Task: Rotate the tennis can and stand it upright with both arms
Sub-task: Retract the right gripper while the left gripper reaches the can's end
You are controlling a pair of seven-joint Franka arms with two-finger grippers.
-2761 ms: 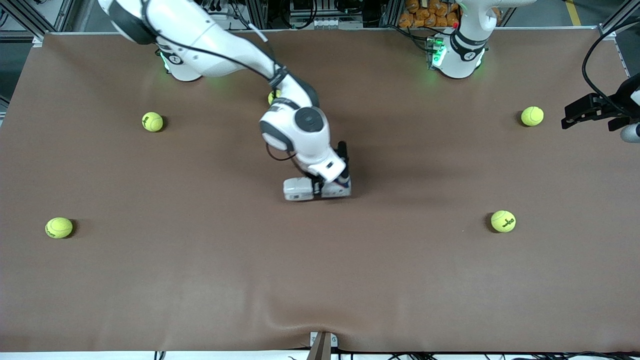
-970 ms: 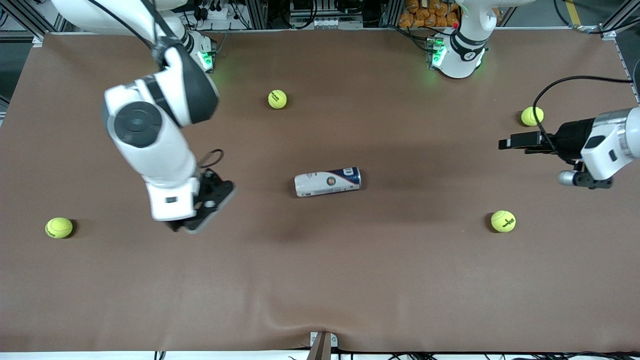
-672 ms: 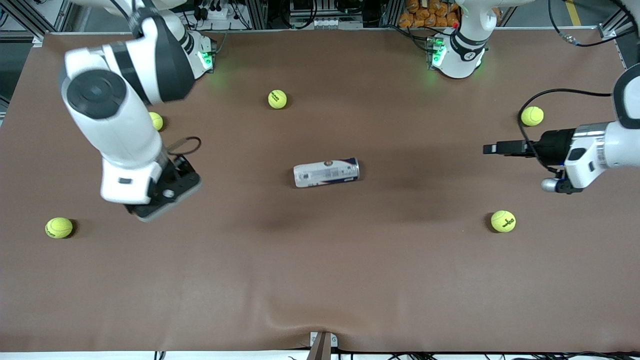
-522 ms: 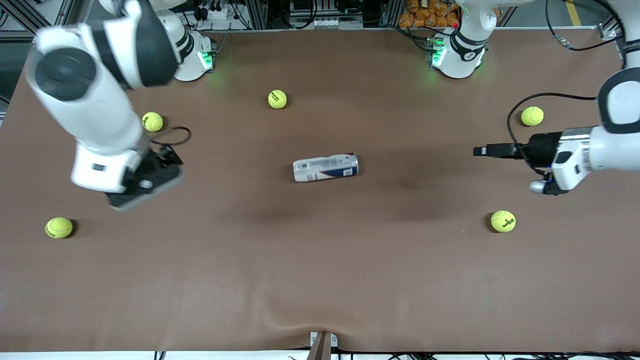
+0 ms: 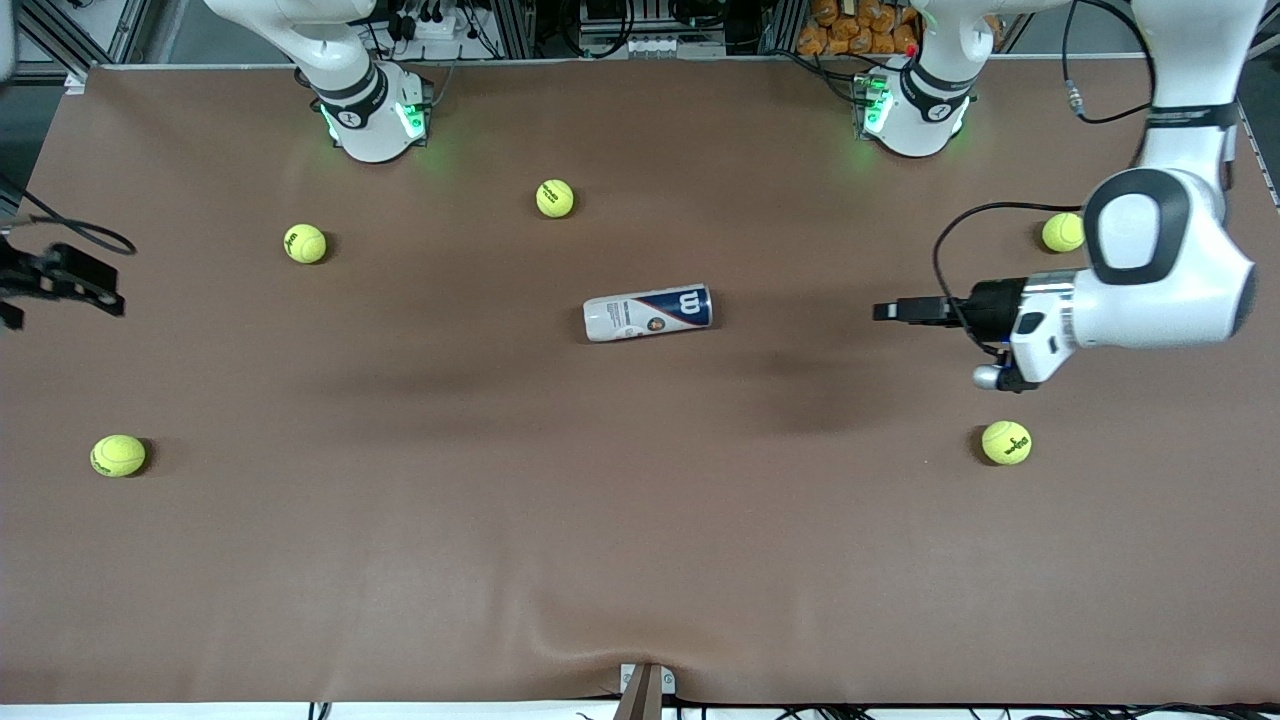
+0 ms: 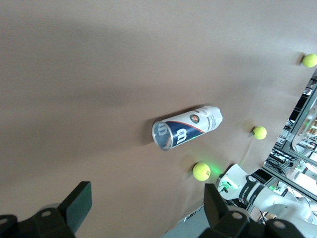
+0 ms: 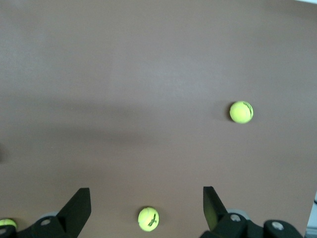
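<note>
One tennis can [image 5: 648, 313] lying flat — five tennis balls [image 5: 555, 198].

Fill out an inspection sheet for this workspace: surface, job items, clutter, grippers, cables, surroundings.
Surface: brown mat, slight ripple at the edge nearest the front camera.
Job items: tennis can lying on its side mid-table, untouched by either arm.
Clutter: five tennis balls scattered apart, including ball and ball.
Grippers: left gripper open, over bare mat toward the left arm's end, pointing at the can; right gripper open, at the right arm's end of the table.
Cables: black cable looping at the left wrist.
Surroundings: metal framing and wiring near the green-lit bases.
</note>
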